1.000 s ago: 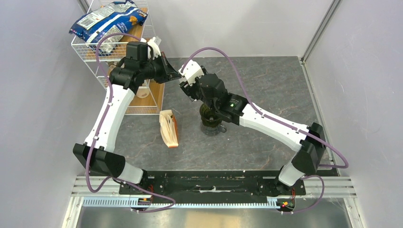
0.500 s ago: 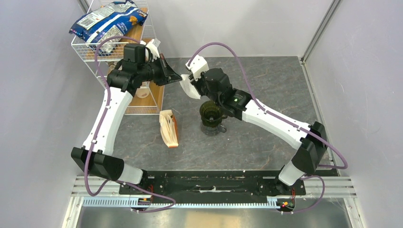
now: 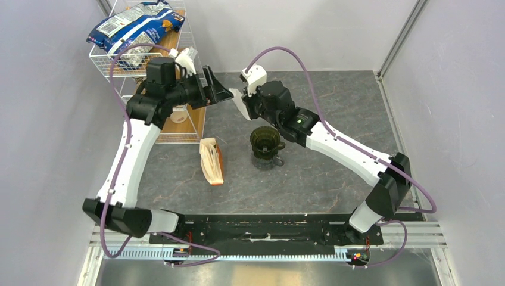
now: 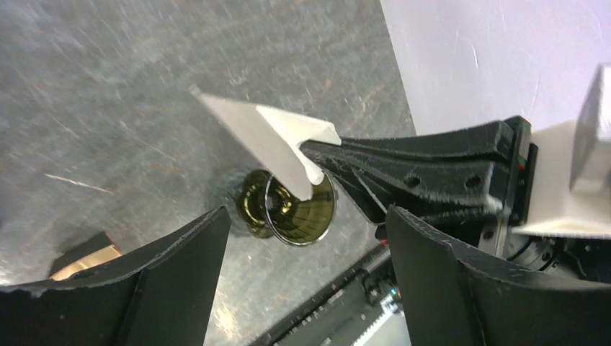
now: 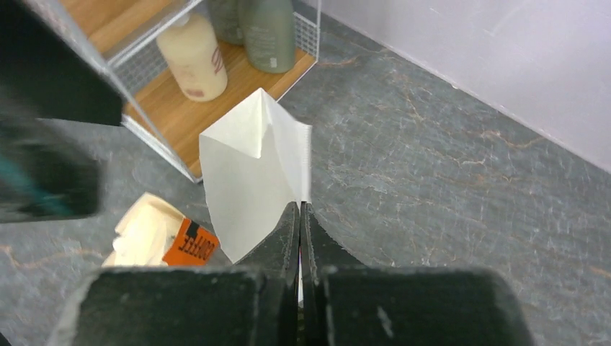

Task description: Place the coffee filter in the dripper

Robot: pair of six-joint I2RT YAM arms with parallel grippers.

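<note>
The coffee filter [image 3: 237, 103] is a flat white paper cone held in the air behind and to the left of the dripper. My right gripper [image 3: 245, 108] is shut on its seam edge [image 5: 305, 169], and the paper fans out to the left of the closed fingers [image 5: 277, 238]. The dripper [image 3: 264, 139], a dark olive cone with its mouth up, stands mid-table below the right wrist. It also shows past the filter [image 4: 268, 138] as the dripper [image 4: 317, 216] in the left wrist view. My left gripper [image 3: 218, 88] is open just left of the filter and holds nothing.
A tan, orange-edged packet of filters [image 3: 212, 161] lies left of the dripper. A wire shelf [image 3: 192, 134] with bottles [image 5: 193, 63] and a blue bag [image 3: 132, 27] on top stands at the back left. Grey walls close in the table.
My left gripper has opened, let go of the filter and drawn back a little to the left. My right gripper has shut on the filter and holds it alone.
</note>
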